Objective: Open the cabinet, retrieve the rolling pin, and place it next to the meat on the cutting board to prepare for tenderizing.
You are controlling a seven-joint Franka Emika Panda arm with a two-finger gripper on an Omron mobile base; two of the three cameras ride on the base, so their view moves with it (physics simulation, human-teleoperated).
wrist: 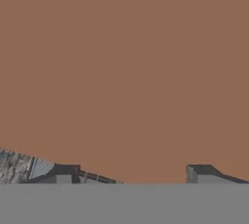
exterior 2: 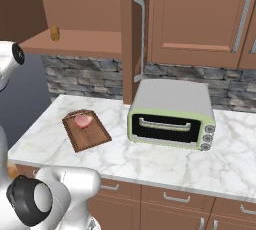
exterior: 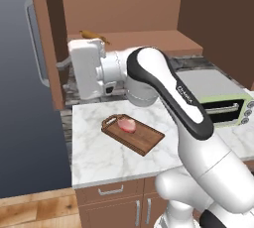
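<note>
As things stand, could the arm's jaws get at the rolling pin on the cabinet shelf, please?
Probably yes: the cabinet is open, the rolling pin lies exposed on its shelf, and the open, empty jaws sit just below it.

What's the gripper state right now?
Gripper: open, fingers wide apart, nothing between them, facing the brown cabinet surface.

Evenly and softly lit, rendered and flat, without glare or hard shadows, slightly soft up close in the hand view.
</note>
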